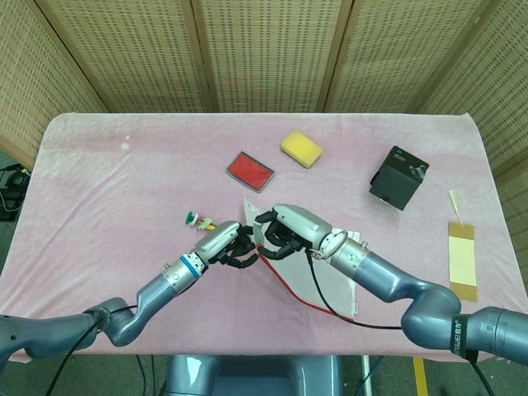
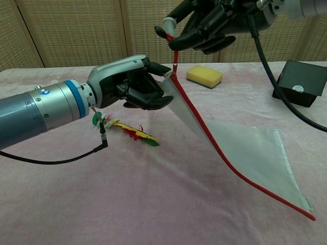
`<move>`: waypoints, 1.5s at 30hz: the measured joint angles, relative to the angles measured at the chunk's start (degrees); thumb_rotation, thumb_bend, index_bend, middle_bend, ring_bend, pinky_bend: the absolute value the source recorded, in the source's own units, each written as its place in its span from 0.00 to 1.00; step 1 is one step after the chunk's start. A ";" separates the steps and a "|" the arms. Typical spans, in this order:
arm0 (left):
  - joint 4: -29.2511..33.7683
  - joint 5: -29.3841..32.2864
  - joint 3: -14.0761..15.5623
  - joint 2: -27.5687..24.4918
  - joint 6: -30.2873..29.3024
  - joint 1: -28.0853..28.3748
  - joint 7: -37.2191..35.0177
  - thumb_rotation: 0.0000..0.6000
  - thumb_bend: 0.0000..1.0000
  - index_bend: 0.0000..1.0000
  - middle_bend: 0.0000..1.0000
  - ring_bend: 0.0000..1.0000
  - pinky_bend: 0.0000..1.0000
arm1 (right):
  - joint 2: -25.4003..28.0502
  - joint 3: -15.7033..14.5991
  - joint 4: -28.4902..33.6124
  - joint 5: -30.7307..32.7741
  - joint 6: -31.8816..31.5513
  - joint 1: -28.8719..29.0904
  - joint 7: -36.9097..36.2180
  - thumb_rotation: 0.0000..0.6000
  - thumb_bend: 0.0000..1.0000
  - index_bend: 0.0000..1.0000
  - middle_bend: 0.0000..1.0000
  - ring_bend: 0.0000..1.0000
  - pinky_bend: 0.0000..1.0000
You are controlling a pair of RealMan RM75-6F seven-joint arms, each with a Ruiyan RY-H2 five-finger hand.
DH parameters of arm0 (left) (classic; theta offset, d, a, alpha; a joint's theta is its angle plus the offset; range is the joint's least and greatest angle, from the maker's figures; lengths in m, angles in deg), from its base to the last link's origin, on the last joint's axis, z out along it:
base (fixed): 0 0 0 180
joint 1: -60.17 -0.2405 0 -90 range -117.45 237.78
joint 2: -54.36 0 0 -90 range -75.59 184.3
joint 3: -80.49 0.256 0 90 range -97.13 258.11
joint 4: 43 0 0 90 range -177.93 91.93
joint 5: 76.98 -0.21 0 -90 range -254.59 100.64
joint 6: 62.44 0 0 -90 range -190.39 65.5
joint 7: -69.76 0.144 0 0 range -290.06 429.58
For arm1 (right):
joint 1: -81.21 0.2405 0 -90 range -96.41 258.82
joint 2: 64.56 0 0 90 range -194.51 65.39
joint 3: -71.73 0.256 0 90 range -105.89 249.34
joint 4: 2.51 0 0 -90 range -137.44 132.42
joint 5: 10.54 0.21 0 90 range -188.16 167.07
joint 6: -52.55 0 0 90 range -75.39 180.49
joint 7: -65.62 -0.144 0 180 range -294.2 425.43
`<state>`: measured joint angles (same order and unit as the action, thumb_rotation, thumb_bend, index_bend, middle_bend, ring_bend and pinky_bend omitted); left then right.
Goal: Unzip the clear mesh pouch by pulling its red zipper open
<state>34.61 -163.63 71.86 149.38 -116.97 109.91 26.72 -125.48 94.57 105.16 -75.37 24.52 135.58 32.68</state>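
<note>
The clear mesh pouch (image 2: 245, 153) hangs tilted above the pink table, its lower end resting on the cloth, and also shows in the head view as the pouch (image 1: 334, 280). Its red zipper (image 2: 214, 148) runs along the raised edge. My right hand (image 2: 212, 20) pinches the red zipper pull (image 2: 172, 41) at the top, and the same right hand (image 1: 289, 231) sits mid-table in the head view. My left hand (image 2: 133, 84) grips the pouch's upper corner just below the pull. In the head view, the left hand (image 1: 227, 246) meets the right one.
A colourful toy pick (image 2: 127, 130) lies under my left hand. A yellow sponge (image 1: 301, 148), a flat red case (image 1: 249, 171) and a black box (image 1: 398, 177) sit further back. A tan strip (image 1: 463, 260) lies near the right edge.
</note>
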 measured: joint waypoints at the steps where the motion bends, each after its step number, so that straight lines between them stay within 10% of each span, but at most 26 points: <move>1: 0.12 0.29 -0.21 0.12 -0.04 0.03 0.07 1.00 0.52 0.63 0.95 0.83 0.94 | 0.05 -0.01 0.02 -0.18 -0.01 -0.12 -0.09 1.00 0.91 0.77 0.96 0.93 1.00; 13: 1.92 2.64 -1.33 -0.23 -0.01 -0.16 -0.63 1.00 0.65 0.82 0.95 0.83 0.94 | -0.12 -1.05 0.05 -3.55 -1.88 -2.15 -0.34 1.00 0.91 0.77 0.96 0.93 1.00; 45: 8.01 8.73 -7.05 -3.87 1.88 -1.59 -8.48 1.00 0.70 0.87 0.95 0.83 0.94 | -2.40 -6.54 -1.01 -7.24 -8.07 -4.86 4.79 1.00 0.91 0.78 0.97 0.93 1.00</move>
<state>42.62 -154.90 64.82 145.51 -115.10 108.32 18.25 -127.88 88.03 104.15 -82.61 16.45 130.72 37.46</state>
